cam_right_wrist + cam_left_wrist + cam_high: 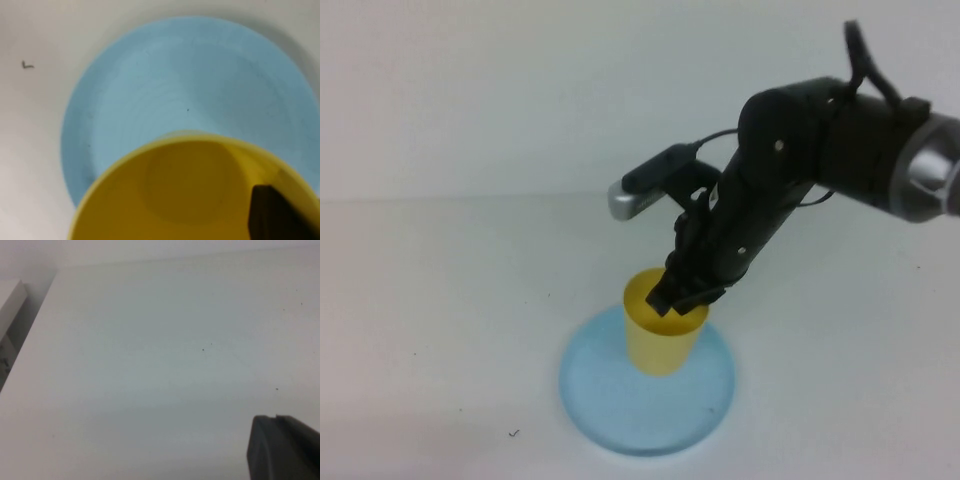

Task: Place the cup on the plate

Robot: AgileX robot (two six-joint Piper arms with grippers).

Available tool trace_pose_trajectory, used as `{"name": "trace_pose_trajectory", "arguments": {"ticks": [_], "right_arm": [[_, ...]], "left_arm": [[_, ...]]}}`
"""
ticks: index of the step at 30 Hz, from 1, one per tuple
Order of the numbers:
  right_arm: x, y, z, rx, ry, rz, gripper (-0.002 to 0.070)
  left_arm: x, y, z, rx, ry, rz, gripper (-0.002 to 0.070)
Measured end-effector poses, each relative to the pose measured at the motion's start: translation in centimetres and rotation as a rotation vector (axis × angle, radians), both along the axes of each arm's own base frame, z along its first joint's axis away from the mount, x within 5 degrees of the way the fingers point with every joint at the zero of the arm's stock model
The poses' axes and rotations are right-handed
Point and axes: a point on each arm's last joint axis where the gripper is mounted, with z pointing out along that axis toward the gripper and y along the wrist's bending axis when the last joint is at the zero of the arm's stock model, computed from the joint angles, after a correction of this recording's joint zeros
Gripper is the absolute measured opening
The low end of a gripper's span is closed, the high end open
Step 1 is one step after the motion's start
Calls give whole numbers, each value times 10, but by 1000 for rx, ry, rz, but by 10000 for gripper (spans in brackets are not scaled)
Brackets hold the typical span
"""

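The yellow cup (662, 345) is held upright above the pale blue plate (610, 400), near the table's front middle. My right gripper (682, 295) comes down from the right and is shut on the cup's rim, one finger inside the cup. In the right wrist view the cup (175, 190) fills the lower part over the plate (175, 80), with one dark finger (275, 215) against the inner wall. My left gripper (275, 417) is out of the high view. In its wrist view its fingers lie together over bare table.
A small dark mark (514, 433) lies on the white table left of the plate; it also shows in the right wrist view (27, 65). A white box-like edge (10, 300) sits by the table's edge in the left wrist view.
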Motion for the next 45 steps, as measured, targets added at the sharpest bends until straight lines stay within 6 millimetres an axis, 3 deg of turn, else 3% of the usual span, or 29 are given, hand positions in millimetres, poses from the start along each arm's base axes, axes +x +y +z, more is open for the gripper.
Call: {"name": "trace_pose_trajectory", "arguments": {"ticks": [9, 26, 30, 36, 42, 45], "right_arm": [[13, 9, -63, -66, 88, -13, 40], [18, 15, -61, -67, 113, -4, 62], [22, 18, -49, -69, 120, 9, 123], [27, 23, -14, -42, 101, 10, 250], [33, 26, 34, 5, 28, -16, 277], [36, 27, 69, 66, -64, -42, 277]], "left_arm": [[0, 0, 0, 0, 0, 0, 0], [0, 0, 0, 0, 0, 0, 0], [0, 0, 0, 0, 0, 0, 0], [0, 0, 0, 0, 0, 0, 0], [0, 0, 0, 0, 0, 0, 0], [0, 0, 0, 0, 0, 0, 0]]}}
